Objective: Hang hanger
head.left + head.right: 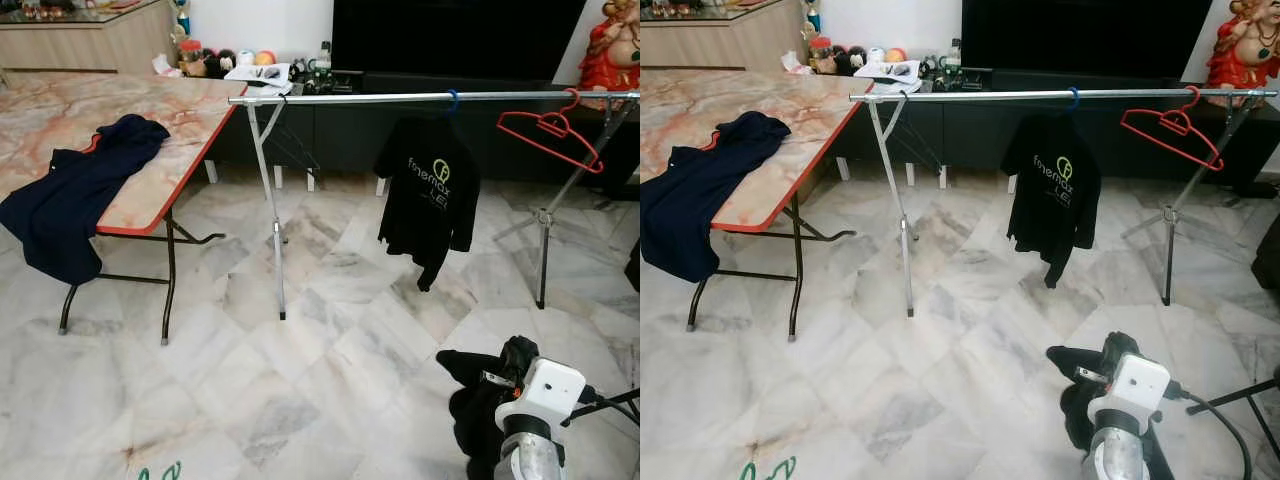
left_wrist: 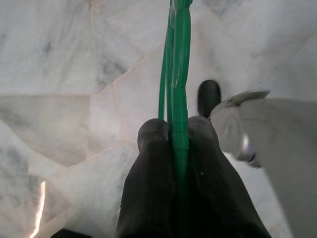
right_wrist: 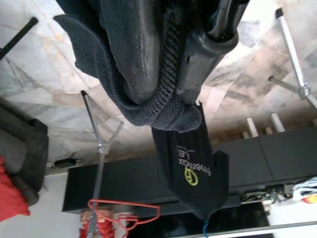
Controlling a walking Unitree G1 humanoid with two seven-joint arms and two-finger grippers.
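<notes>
Where the head views look down across the marble floor [image 1: 300, 400]: silver clothes rail [image 1: 400, 97] spanning the room, black shirt [image 1: 428, 195] hung near its middle on a blue hook, empty red hanger [image 1: 548, 135] tilted on the rail towards the right end. Marble-topped folding table [image 1: 180, 130] at left, with a navy garment [image 1: 75, 190] draped over its near edge. Right arm low at the lower right, right gripper [image 1: 1080, 372] wrapped in dark cloth [image 1: 1075, 410]. Tip of a green hanger [image 1: 765, 468] at the bottom edge, left.

Left wrist view: left gripper [image 2: 176, 130] pressed together, pinching the green hanger's thin bars between both black fingers [image 2: 151, 163], above the floor.

Right wrist view: right gripper's fingers [image 3: 141, 54] closed on a ribbed edge of the dark cloth, bunched around their tips; rail, hung shirt and red hanger beyond.
</notes>
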